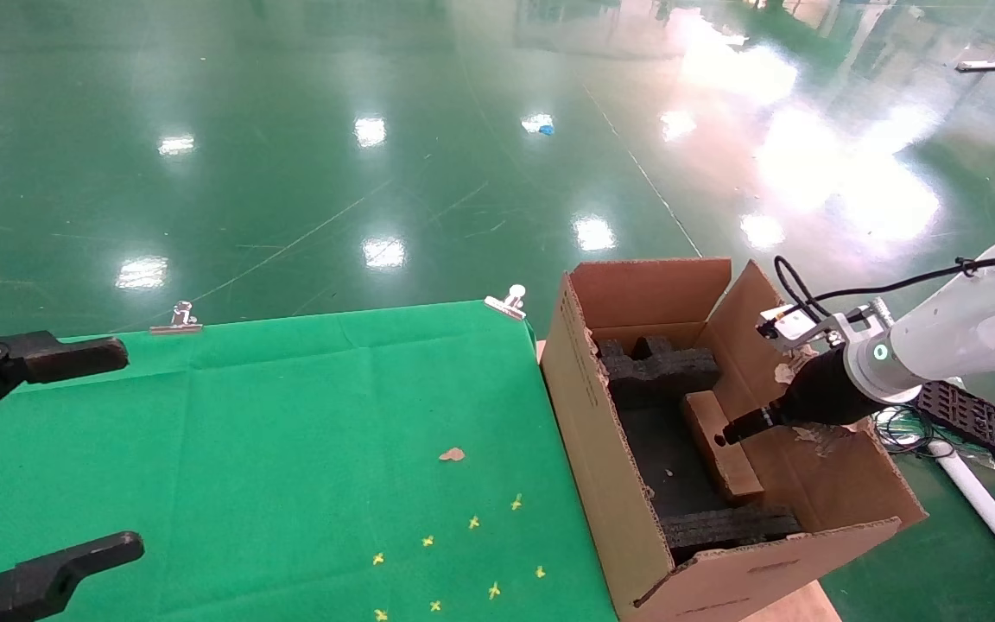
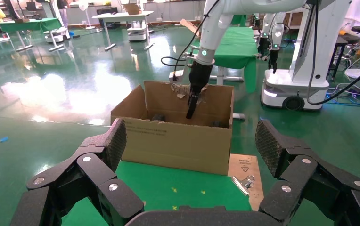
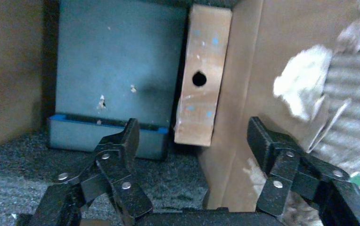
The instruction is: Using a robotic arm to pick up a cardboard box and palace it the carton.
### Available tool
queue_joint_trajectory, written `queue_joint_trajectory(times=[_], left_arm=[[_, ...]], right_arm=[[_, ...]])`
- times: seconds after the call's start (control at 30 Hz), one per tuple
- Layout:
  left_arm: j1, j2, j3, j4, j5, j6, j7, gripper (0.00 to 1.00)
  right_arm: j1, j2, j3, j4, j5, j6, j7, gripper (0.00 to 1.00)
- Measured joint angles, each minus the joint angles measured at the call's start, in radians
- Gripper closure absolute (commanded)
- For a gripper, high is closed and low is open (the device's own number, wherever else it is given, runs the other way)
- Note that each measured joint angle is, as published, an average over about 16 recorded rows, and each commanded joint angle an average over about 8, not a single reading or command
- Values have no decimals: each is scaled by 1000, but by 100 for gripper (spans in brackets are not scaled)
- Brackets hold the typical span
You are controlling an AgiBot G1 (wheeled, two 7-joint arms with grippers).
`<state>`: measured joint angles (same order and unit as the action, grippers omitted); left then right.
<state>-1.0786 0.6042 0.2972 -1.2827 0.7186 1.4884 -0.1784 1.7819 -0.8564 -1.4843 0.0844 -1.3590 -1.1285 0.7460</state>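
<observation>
The carton (image 1: 588, 449) stands at the right end of the green table, flaps up, black foam inserts (image 1: 657, 370) inside. The small cardboard box (image 1: 722, 445) stands on edge inside it against the right wall, its narrow side with the round hole facing up. It also shows in the right wrist view (image 3: 201, 75). My right robotic arm (image 1: 947, 341) reaches into the carton; its gripper (image 1: 726, 434) is open and empty just above the box (image 3: 194, 129), apart from it. My left gripper (image 1: 40, 449) is open and empty over the table's left edge.
The carton's right flap (image 1: 795, 371) is torn ragged beside the right gripper. Metal clips (image 1: 508, 302) hold the green cloth (image 1: 290, 449) to the table. Small yellow marks (image 1: 472, 522) and a cardboard scrap (image 1: 452, 454) lie on the cloth. A black tray (image 1: 977, 422) lies on the floor at right.
</observation>
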Motion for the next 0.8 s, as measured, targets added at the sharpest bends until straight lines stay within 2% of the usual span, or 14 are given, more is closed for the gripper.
queue_joint_trajectory(times=[0.17, 0.53, 0.8], left_arm=[[0, 0, 0, 0, 0, 0, 0, 0], [0, 0, 1, 0, -1, 0, 0, 0], [0, 0, 1, 0, -1, -1, 1, 0]], right_arm=[[68, 9, 9, 16, 8, -23, -36, 0], [285, 55, 37, 93, 32, -81, -128, 0], [368, 98, 70, 161, 71, -104, -182, 0]])
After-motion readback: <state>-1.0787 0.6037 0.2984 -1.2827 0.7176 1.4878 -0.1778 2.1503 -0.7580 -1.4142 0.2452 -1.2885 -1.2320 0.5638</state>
